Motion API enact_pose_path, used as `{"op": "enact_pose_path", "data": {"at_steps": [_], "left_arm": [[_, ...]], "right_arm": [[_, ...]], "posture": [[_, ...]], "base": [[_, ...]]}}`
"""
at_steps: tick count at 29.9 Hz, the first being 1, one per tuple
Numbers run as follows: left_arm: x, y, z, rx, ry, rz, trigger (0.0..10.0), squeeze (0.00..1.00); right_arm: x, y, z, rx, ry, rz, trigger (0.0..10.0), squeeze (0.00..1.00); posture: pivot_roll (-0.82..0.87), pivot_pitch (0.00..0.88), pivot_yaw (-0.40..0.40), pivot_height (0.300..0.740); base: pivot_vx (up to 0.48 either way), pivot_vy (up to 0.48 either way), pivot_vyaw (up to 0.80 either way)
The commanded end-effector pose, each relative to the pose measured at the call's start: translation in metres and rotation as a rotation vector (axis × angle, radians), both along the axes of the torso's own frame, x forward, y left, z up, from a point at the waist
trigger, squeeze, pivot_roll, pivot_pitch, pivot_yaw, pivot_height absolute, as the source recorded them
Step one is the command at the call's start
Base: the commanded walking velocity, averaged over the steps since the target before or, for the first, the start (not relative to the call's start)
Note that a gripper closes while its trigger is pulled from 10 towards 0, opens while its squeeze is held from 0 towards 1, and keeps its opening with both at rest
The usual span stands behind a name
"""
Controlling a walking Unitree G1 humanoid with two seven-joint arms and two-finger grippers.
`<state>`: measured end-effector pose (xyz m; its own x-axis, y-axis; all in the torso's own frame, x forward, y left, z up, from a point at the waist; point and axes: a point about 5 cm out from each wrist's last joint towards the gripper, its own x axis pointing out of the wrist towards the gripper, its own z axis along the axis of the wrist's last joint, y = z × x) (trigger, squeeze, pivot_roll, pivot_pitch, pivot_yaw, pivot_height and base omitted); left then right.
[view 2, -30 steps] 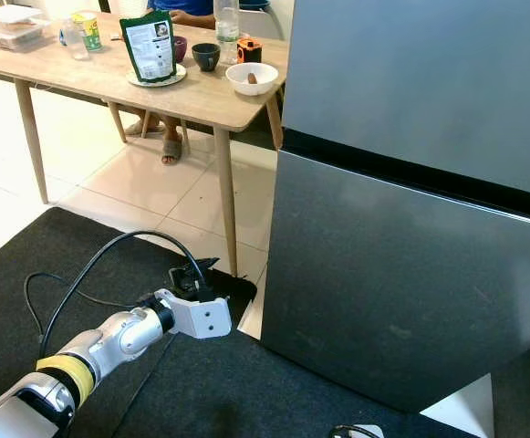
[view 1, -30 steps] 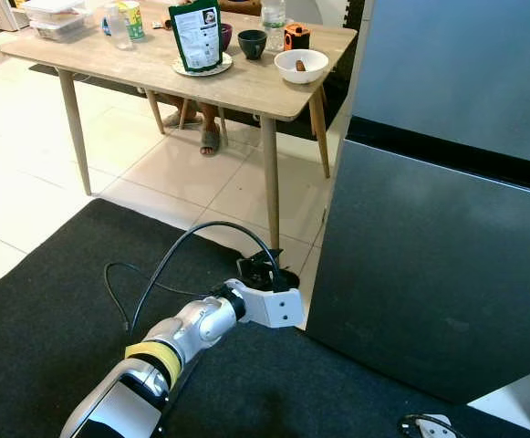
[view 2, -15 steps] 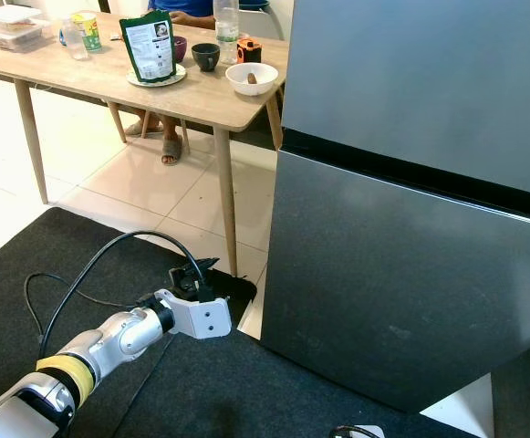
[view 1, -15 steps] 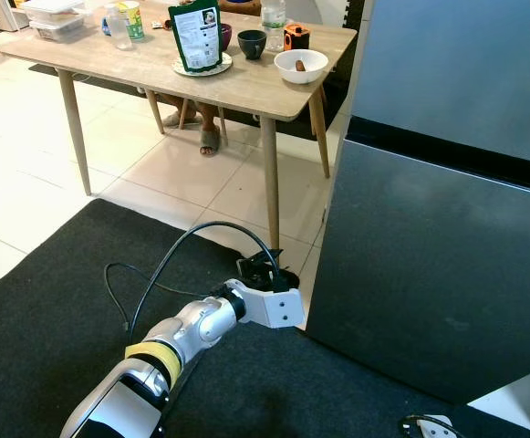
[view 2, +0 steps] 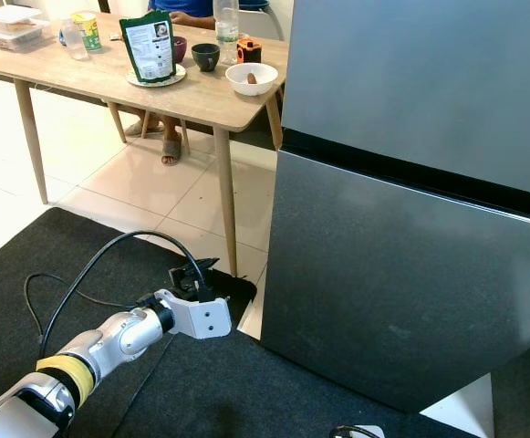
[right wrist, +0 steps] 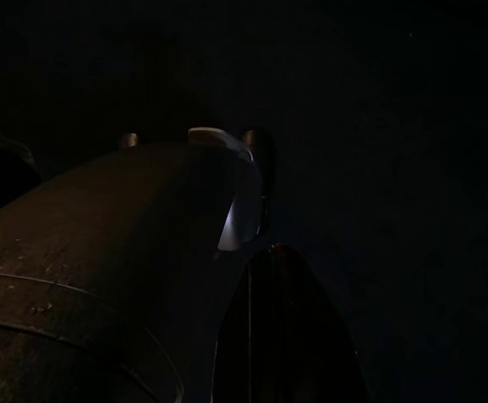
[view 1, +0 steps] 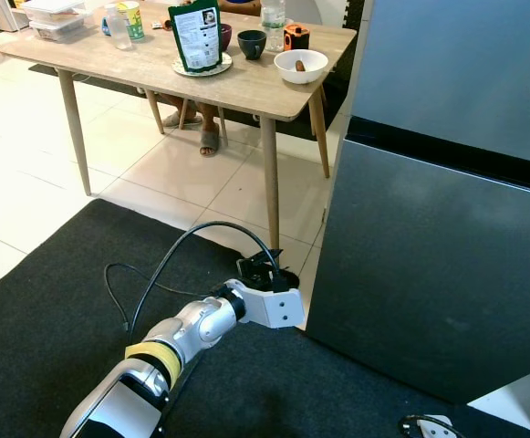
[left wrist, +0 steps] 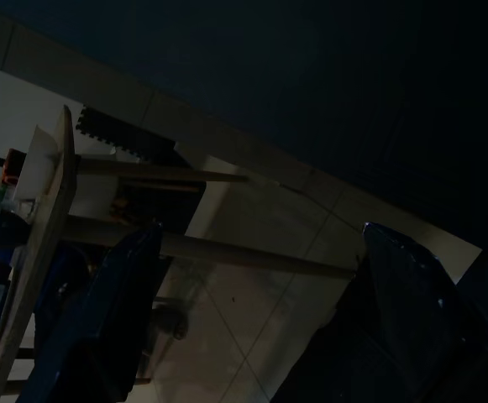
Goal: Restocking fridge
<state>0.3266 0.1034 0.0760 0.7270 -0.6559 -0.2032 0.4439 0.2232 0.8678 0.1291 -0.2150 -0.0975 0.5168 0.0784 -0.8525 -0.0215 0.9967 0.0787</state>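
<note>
Left eye view gives you the fridge [view 1: 447, 210] standing upright at the right, both smooth grey doors closed, a dark horizontal seam between them. Your left end effector [view 1: 266, 272] hangs low over the black mat [view 1: 36, 319], just off the fridge's lower left corner; in the left wrist view its fingers [left wrist: 101, 311] are spread wide, holding nothing. A green pouch [view 1: 196, 35] stands upright on the wooden worktop [view 1: 246, 87], a white bowl [view 1: 301, 66] near its right edge. You cannot tell the right end effector's state.
</note>
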Motion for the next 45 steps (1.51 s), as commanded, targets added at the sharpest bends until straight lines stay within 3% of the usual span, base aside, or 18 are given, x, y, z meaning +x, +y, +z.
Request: {"op": "enact_pose_path", "data": {"at_steps": [1,15,25,34,36,38,39,40,43,44,45], "left_arm": [[-0.002,0.002,-0.003,0.006,0.010,-0.004,10.0,0.00],[-0.002,0.004,-0.007,0.014,0.041,0.012,10.0,0.00],[-0.003,0.001,-0.002,-0.016,-0.034,0.001,10.0,0.00],[-0.002,0.005,-0.005,-0.016,0.064,0.017,10.0,0.00],[0.002,0.010,0.001,-0.112,0.087,0.065,10.0,0.00],[0.002,0.010,0.001,-0.112,0.087,0.065,10.0,0.00],[0.004,0.014,0.004,-0.181,0.110,0.109,10.0,0.00],[0.004,0.014,0.004,-0.181,0.110,0.109,10.0,0.00],[0.015,0.049,0.010,-0.558,0.241,0.392,10.0,0.00],[0.015,0.049,0.010,-0.558,0.241,0.392,10.0,0.00],[0.016,0.057,0.009,-0.639,0.273,0.447,10.0,0.00]], "right_arm": [[-0.015,0.002,-0.005,0.008,0.047,-0.010,10.0,0.00],[-0.013,0.004,-0.005,0.010,0.045,-0.010,10.0,0.00],[-0.009,0.002,-0.004,0.002,0.040,0.007,10.0,0.00],[-0.016,0.004,-0.006,0.001,0.062,0.027,10.0,0.00],[-0.016,0.006,-0.007,0.003,0.062,0.032,10.0,0.00],[-0.016,0.006,-0.007,0.003,0.062,0.032,10.0,0.00],[-0.016,0.006,-0.007,0.003,0.062,0.037,10.0,0.00],[-0.016,0.006,-0.007,0.003,0.062,0.037,10.0,0.00],[-0.018,0.009,-0.007,-0.002,0.068,0.061,10.0,0.00],[-0.018,0.009,-0.007,-0.002,0.068,0.061,10.0,0.00],[-0.018,0.010,-0.008,-0.001,0.069,0.065,10.0,0.00]], "posture": [[-0.10,0.133,0.027,0.740],[-0.09,0.128,0.031,0.740],[-0.09,0.132,0.019,0.740],[-0.10,0.136,0.022,0.740],[-0.10,0.136,0.024,0.740],[-0.10,0.136,0.024,0.740],[-0.10,0.136,0.024,0.740],[-0.10,0.136,0.024,0.740],[-0.09,0.135,0.027,0.740],[-0.09,0.135,0.027,0.740],[-0.09,0.135,0.031,0.740]], "base": [[0.000,0.000,0.00],[0.000,0.000,0.00],[0.000,0.000,0.00],[0.000,0.000,0.00],[0.000,0.000,0.00],[0.000,0.000,0.00],[0.000,0.000,0.00],[0.000,0.000,0.00],[0.000,0.000,0.00],[0.000,0.000,0.00],[0.000,0.000,0.00]]}}
